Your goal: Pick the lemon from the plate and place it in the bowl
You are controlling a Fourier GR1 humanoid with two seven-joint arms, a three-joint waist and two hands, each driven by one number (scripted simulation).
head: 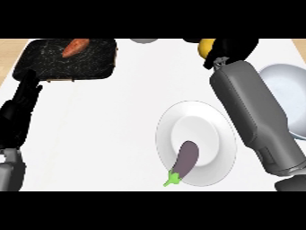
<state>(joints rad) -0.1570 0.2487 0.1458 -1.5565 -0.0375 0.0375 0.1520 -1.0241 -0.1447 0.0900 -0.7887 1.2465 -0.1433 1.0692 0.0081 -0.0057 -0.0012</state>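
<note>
- The right hand (pixel 231 48) is sitting at the far edge of the counter, its black fingers curling round the lemon (pixel 206 47), clamped on it.
- Only a yellow sliver of the lemon is showing on the hand's left side; the rest is hiding behind the fingers.
- So the lemon is off the plate (pixel 215 130) and is sitting beyond it, up and to the left of the bowl (pixel 294 96), not over either one as far as I can tell.
- The right forearm (pixel 255 112) is stretching in a long grey diagonal from the lower right corner, passing just beside the plate's right rim and covering the bowl's left edge.
- The bowl, pale grey, is lying at the right side of the counter, just beside the plate.
- The white plate is carrying an eggplant (pixel 187 158), purple, lying tilted with its green stem poking over the near rim.
- Over on the left, the left hand (pixel 21 105) is resting open near the edge, fingers straight and pointing up, holding nothing.
- Its fingertips are ending just below a dark cutting board (pixel 42 60) at the far left corner.
- A carrot (pixel 74 47) is lying on that board, orange, set at a slant.
- A small grey round object (pixel 143 40) is peeking in at the far edge, too cut off to identify.
</note>
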